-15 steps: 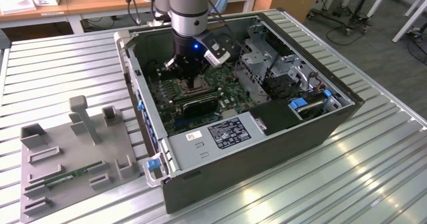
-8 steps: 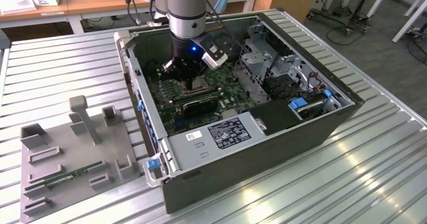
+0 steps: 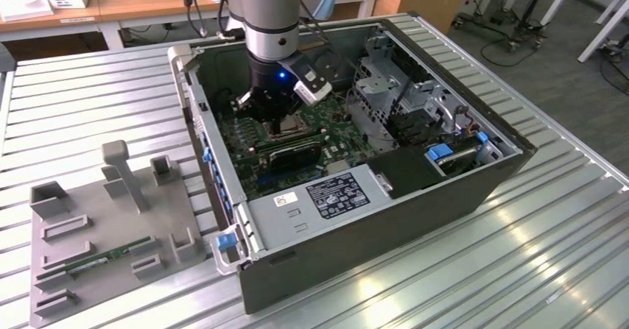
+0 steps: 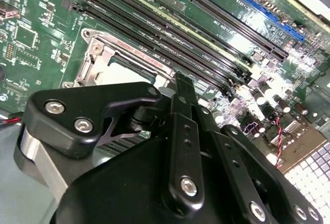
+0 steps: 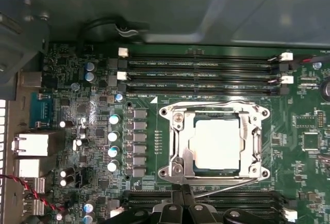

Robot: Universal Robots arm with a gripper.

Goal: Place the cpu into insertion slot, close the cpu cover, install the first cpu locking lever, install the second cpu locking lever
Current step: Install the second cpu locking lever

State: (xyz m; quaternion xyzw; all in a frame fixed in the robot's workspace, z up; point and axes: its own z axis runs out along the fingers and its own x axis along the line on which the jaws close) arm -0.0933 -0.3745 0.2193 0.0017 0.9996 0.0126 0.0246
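Inside the open computer case [image 3: 413,196], the gripper [image 5: 184,195], fingers pressed together and empty, hovered just beside the insertion slot [image 5: 214,144], where the cpu [image 5: 216,142] sat seated under the closed cpu cover [image 5: 247,146]; only one locking lever appeared latched.

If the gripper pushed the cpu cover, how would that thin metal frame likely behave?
The cpu cover looks like thin sheet metal, so probably springy rather than rigid. It lies flat around the cpu, so a push would likely press it down, not tip it. Its smooth silver face may be slippery.
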